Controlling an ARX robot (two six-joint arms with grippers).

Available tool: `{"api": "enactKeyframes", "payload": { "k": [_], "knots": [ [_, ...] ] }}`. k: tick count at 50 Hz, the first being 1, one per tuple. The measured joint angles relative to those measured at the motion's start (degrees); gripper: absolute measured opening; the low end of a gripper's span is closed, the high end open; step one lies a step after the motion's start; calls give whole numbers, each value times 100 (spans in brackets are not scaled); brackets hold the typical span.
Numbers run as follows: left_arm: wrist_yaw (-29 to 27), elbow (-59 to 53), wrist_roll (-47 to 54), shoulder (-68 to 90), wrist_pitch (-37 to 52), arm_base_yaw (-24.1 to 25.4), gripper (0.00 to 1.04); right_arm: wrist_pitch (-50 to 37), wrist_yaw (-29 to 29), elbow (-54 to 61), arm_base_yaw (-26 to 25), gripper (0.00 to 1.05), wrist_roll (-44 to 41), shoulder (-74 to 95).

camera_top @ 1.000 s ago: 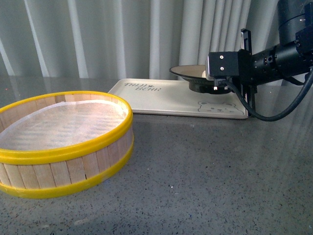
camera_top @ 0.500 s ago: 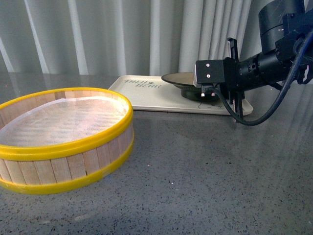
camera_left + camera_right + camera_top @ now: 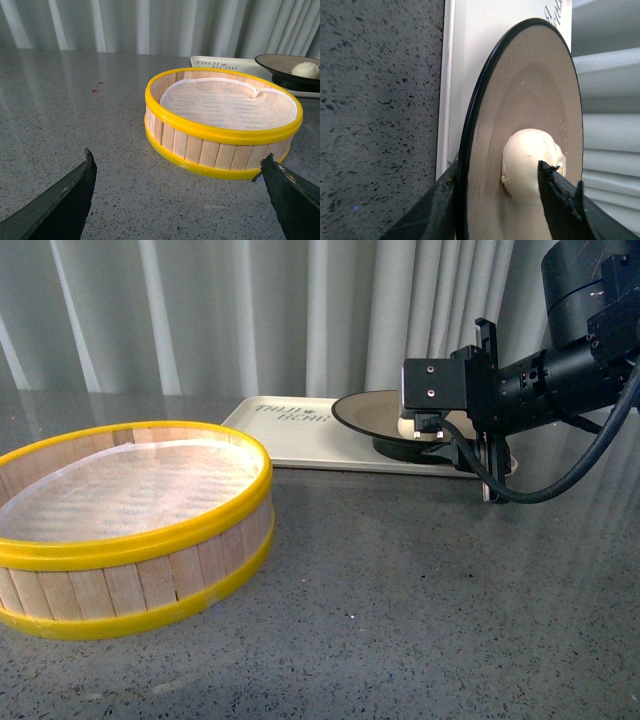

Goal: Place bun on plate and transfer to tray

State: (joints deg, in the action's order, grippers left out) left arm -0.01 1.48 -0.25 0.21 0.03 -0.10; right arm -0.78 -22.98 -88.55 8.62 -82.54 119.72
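Observation:
The taupe plate [image 3: 368, 412] with its black rim is held over the right end of the cream tray [image 3: 290, 430]. The white bun [image 3: 411, 427] lies in it, mostly hidden behind my right wrist. My right gripper [image 3: 428, 432] reaches in from the right. In the right wrist view the right gripper [image 3: 497, 167] is closed on the plate [image 3: 530, 85] at its rim. One finger is under the rim, the other is over the inside beside the bun [image 3: 527, 160]. My left gripper [image 3: 177, 162] hangs open over bare tabletop, with nothing between its fingers.
A yellow-rimmed wooden steamer basket [image 3: 130, 530] with a white cloth liner stands at the front left, just ahead of the left gripper. Pale curtains hang behind the table. The tray's edge [image 3: 445, 85] runs along speckled grey tabletop.
The right gripper and the plate shifted left and a little lower over the tray. The basket stayed put.

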Motion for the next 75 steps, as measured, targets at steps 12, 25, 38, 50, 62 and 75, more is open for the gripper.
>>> {"api": "enactKeyframes", "payload": {
  "k": [12, 25, 38, 50, 62, 75],
  "knots": [
    [0, 0, 0, 0, 0, 0, 98, -374, 57, 737, 125, 87, 1062, -994],
    [0, 0, 0, 0, 0, 0, 98, -1069, 1134, 1628, 420, 96, 4192, -2638],
    [-11, 0, 0, 0, 0, 0, 98, -3670, 3346, 4280, 190, 49, 7834, -3659],
    [-2, 0, 0, 0, 0, 0, 98, -4378, 2964, 6166, -136, 1, 8144, -4809],
    [-2, 0, 0, 0, 0, 0, 98, -4535, 2750, 7254, -391, 2, 8179, -5687],
    [-2, 0, 0, 0, 0, 0, 98, -4406, 2332, 7862, -800, 2, 8188, -6432]
  ]
}}
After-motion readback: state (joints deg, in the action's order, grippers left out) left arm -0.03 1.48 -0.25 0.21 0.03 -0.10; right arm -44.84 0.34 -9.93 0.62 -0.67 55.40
